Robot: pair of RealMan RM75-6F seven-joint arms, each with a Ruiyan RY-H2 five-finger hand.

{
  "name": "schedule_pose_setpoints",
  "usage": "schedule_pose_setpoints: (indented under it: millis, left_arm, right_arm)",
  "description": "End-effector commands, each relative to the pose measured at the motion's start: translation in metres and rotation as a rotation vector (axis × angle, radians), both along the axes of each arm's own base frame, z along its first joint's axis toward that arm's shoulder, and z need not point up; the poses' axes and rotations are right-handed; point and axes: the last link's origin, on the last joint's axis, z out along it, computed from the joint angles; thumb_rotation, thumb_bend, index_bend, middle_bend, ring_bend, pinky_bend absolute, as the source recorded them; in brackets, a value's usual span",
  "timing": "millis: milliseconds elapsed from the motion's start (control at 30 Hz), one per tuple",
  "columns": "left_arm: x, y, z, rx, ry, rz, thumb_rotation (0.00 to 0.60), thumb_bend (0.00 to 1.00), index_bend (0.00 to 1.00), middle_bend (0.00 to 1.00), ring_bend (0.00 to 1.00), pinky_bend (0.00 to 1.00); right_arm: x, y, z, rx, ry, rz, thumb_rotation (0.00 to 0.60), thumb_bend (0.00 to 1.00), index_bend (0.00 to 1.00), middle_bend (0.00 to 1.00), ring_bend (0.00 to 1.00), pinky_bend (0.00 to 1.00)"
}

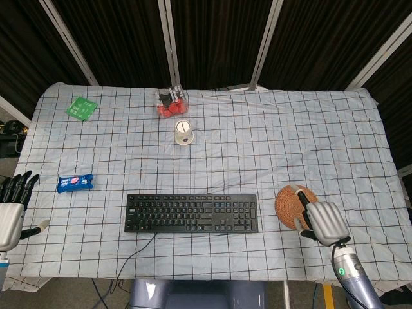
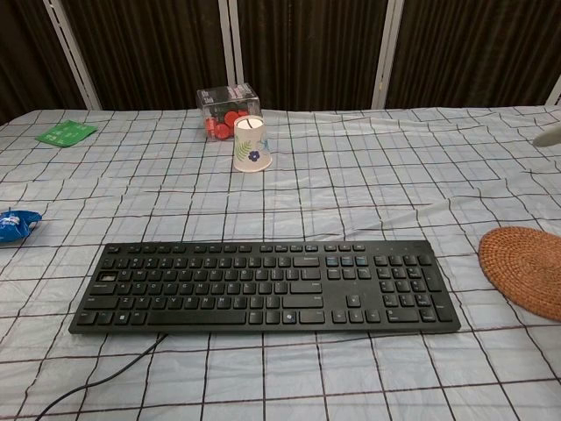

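Head view: the right hand [image 1: 324, 222] hangs over the near right edge of the woven coaster [image 1: 296, 205], fingers curled downward and grasping nothing that I can see. Whether the fingertips touch the weave, I cannot tell. The coaster lies flat on the checked bench [image 1: 257, 138], just right of the keyboard [image 1: 191, 213]. The risk as I read it: a flat, thin mat gives fingers little to catch, so a pinch could skid it toward the keyboard or bunch the loose cloth. The left hand [image 1: 11, 207] is released, fingers spread, at the bench edge far left of the keyboard, near the blue packet [image 1: 75, 183].

Chest view: only the coaster [image 2: 524, 268] and a pale bit of the right hand show right of the keyboard [image 2: 263, 285]; the rest of the hand is out of frame, so any slip goes unseen here.
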Motion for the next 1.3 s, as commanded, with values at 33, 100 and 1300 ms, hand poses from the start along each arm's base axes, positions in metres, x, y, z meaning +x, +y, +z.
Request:
schedule_pose_setpoints:
  millis: [33,100,1300]
  left_arm:
    - [0.0,0.0,0.0,0.001,-0.002,0.0,0.6,0.08,0.0,0.0,0.0,0.0]
    - [0.0,0.001,0.001,0.001,-0.005,0.002,0.6,0.08,0.0,0.0,0.0,0.0]
    - [0.003,0.003,-0.002,-0.01,-0.018,0.006,0.6,0.08,0.0,0.0,0.0,0.0]
  right_arm:
    - [0.027,-0.01,-0.032,0.118,0.007,-0.002,0.6,0.46,0.08,0.88,0.86,0.72]
    - [0.029,-0.012,-0.04,0.134,0.018,-0.012,0.6,0.47,0.08,0.88,0.86,0.72]
    - [0.04,-0.011,-0.104,0.226,0.04,-0.105,0.6,0.51,0.12,0.88,0.86,0.72]
